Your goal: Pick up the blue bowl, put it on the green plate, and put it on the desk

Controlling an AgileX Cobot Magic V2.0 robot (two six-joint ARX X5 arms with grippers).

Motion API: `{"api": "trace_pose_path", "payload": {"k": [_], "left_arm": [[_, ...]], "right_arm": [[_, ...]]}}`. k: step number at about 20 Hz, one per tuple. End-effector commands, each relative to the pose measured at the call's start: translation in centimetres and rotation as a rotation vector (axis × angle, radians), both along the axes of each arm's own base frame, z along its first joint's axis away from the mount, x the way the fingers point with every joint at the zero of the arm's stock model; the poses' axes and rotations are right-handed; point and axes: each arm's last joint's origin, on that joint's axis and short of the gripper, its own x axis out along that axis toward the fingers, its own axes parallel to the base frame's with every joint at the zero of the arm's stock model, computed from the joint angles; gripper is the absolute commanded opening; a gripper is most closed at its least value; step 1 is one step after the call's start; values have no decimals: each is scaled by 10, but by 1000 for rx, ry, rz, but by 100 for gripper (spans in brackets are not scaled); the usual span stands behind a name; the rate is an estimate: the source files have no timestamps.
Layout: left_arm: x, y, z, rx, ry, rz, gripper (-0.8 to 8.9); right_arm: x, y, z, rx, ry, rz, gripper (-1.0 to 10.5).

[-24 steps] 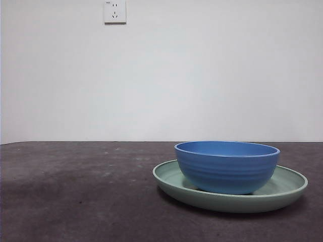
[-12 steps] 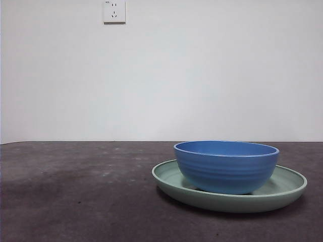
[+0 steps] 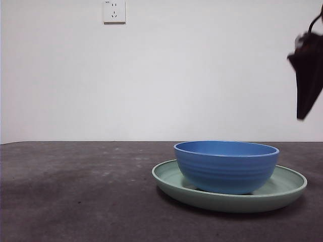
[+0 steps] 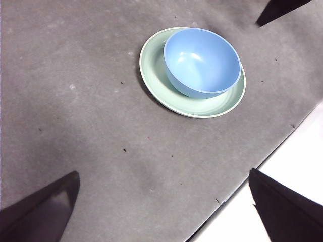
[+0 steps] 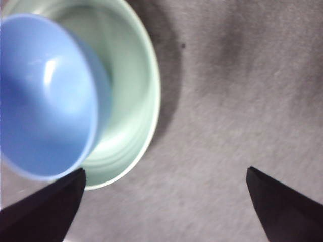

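The blue bowl (image 3: 226,166) sits inside the green plate (image 3: 288,187), which rests on the dark desk (image 3: 75,191) at the right. My right gripper (image 3: 304,101) has come down at the right edge, above and beside the plate, touching nothing. Its wrist view shows the blue bowl (image 5: 43,96) and green plate (image 5: 133,101) close below, off to one side of the open, empty right gripper (image 5: 165,170). My left gripper (image 4: 163,174) stands open and empty, far above the blue bowl (image 4: 202,60) and green plate (image 4: 156,75).
A white wall with a socket (image 3: 114,11) stands behind the desk. The desk's edge (image 4: 262,159) runs near the plate in the left wrist view, where the right arm's black tip (image 4: 280,9) also shows.
A dark gripper has come into the front view at the upper right edge. The bowl and plate have not moved.
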Motion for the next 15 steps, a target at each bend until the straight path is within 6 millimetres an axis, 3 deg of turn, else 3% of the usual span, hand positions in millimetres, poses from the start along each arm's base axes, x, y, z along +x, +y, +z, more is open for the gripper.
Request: {"api": "trace_pose_path", "payload": {"k": [1, 11, 15], "left_arm": [[0, -1, 2, -6, -7, -2, 626], [1, -1, 3, -10, -13, -2, 626], [1, -1, 3, -9, -11, -1, 626]], "right_arm": [[10, 1, -14, -35, 29, 14, 492], [42, 21, -59, -13, 52, 79, 482], [47, 37, -72, -15, 60, 127, 370]]}}
